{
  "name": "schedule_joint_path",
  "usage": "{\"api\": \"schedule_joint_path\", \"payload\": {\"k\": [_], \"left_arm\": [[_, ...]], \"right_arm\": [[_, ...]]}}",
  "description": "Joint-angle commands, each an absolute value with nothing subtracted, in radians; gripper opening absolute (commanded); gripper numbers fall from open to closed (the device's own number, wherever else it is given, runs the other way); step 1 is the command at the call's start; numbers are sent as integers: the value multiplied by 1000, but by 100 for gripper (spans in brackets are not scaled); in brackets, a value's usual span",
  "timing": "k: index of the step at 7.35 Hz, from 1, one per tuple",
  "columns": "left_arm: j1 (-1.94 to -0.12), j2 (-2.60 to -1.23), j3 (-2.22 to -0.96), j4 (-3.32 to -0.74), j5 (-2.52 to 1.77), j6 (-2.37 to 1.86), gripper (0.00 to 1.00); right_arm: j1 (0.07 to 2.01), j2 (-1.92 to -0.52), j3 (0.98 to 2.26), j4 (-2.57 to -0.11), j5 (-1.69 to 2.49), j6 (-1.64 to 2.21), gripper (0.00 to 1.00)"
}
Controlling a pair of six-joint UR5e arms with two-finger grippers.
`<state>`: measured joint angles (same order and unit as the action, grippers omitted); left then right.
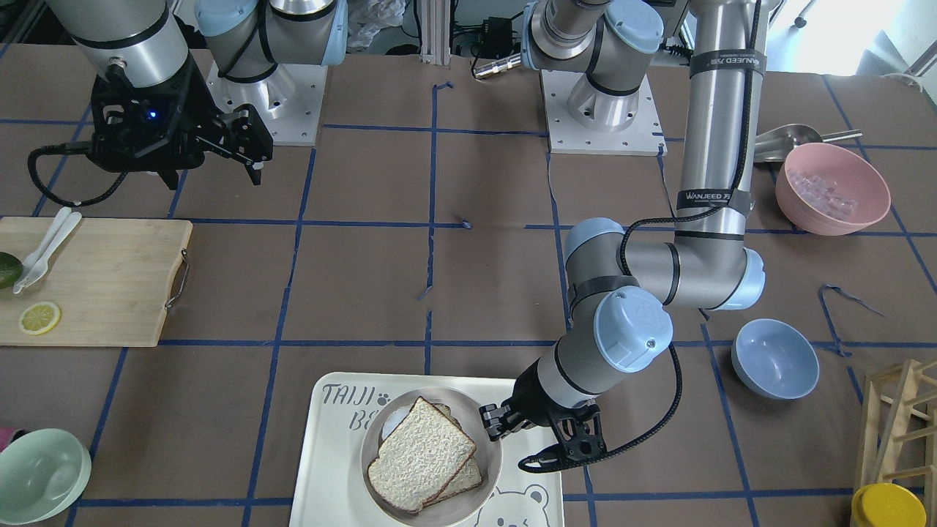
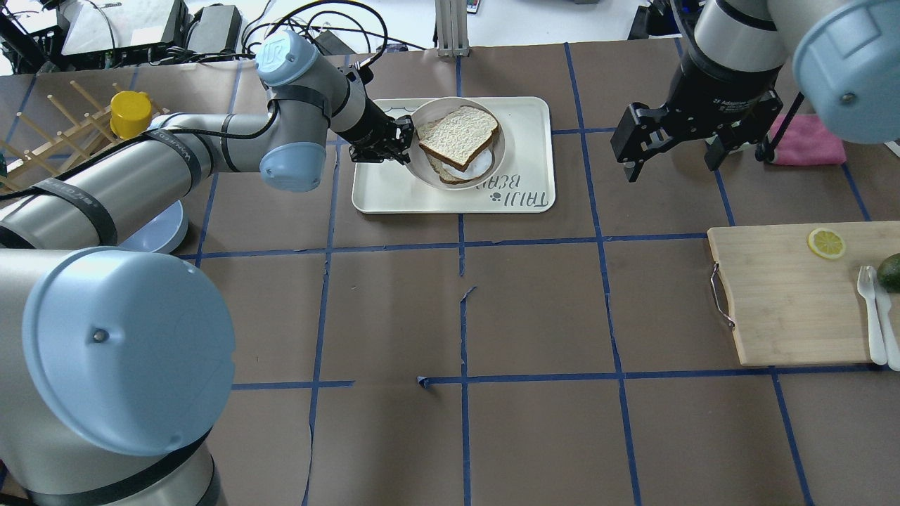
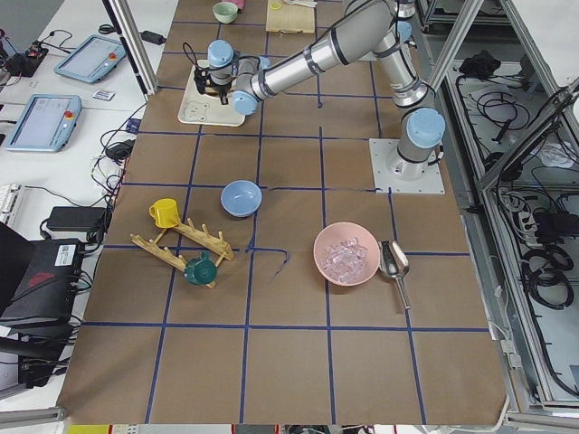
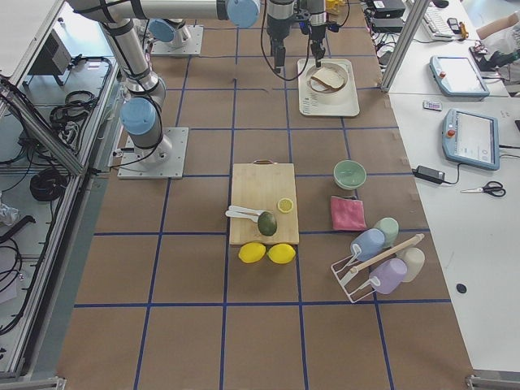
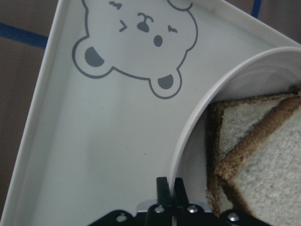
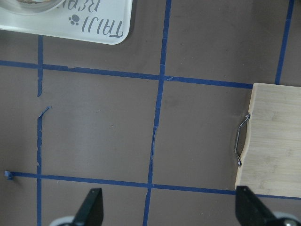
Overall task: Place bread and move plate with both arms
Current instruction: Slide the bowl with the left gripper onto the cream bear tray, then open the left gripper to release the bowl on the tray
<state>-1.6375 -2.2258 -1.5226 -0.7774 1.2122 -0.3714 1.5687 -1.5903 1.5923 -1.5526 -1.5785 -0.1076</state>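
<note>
Left gripper (image 5: 169,181) is pinched shut on the thin rim of the plate (image 1: 375,432); in the wrist view you see only its fingertips. The bread (image 1: 421,454), porous with a brown crust, lies topmost in the plate. It covers most of a second slice (image 1: 471,477), whose topping you cannot make out. The plate sits in the glossy bear-print tray (image 1: 329,454), midway along the counter (image 2: 534,309) edge opposite the robot. Right gripper (image 2: 671,165) hangs with jaws spread wide, holding nothing.
</note>
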Motion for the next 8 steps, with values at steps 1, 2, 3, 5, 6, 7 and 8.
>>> {"api": "schedule_joint_path", "payload": {"k": [1, 2, 3, 5, 6, 7, 8], "left_arm": [[-1635, -2233, -1516, -776, 1219, -410, 41], [-1632, -2217, -1514, -776, 1221, -408, 77], [-1632, -2191, -1519, -804, 1223, -408, 94], [-1640, -2069, -1520, -958, 1256, -407, 100], [-1652, -2001, -1520, -1048, 1267, -405, 100], [-1657, -1930, -1526, -1142, 1269, -405, 100], [-1658, -1852, -1534, -1270, 1272, -402, 100]], "right_arm": [[1568, -1597, 1600, -1559, -1577, -113, 100], [1569, -1598, 1598, -1559, -1575, -118, 100], [1569, -1598, 1598, -1559, -1577, -118, 100], [1571, -1598, 1597, -1559, -1577, -118, 100], [1571, -1598, 1598, -1559, -1577, -118, 100], [1571, -1598, 1597, -1559, -1577, -120, 100], [1571, -1598, 1597, -1559, -1577, -120, 100]]}}
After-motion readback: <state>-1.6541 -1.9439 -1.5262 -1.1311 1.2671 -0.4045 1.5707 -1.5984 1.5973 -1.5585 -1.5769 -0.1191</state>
